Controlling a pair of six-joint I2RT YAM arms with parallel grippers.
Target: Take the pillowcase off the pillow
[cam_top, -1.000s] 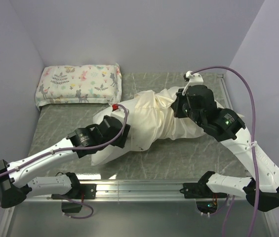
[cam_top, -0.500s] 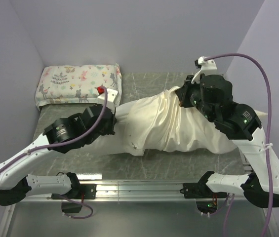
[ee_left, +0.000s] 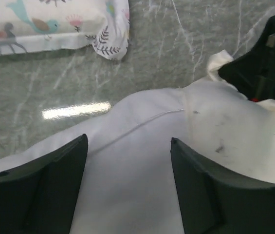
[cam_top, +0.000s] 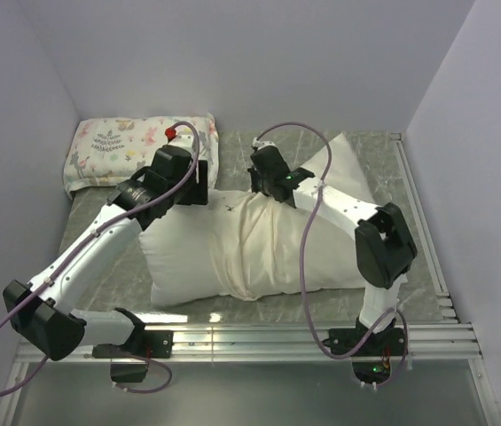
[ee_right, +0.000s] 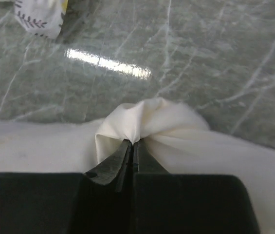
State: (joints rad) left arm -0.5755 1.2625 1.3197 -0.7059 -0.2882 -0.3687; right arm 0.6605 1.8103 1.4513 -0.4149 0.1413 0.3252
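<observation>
The white pillow (cam_top: 183, 257) lies across the middle of the table. The cream pillowcase (cam_top: 263, 240) covers its middle and right part, and the pillow's left end is bare. My right gripper (cam_top: 259, 188) is at the case's far edge, shut on a bunched fold of cream fabric (ee_right: 149, 119); its jaws (ee_right: 135, 142) are pressed together on the fold. My left gripper (cam_top: 199, 191) is open just above the bare pillow (ee_left: 127, 190), its gap (ee_left: 127, 141) empty. The case's edge (ee_left: 234, 136) lies to the right of it.
A small floral animal-print pillow (cam_top: 139, 151) lies at the back left corner; its corner shows in the left wrist view (ee_left: 110, 41). Walls close the table on three sides. A metal rail (cam_top: 250, 337) runs along the near edge.
My right arm has swung left to the case's far middle edge, still gripping fabric. My left arm has moved up and back. The pillow now lies flatter, with its left end bare.
</observation>
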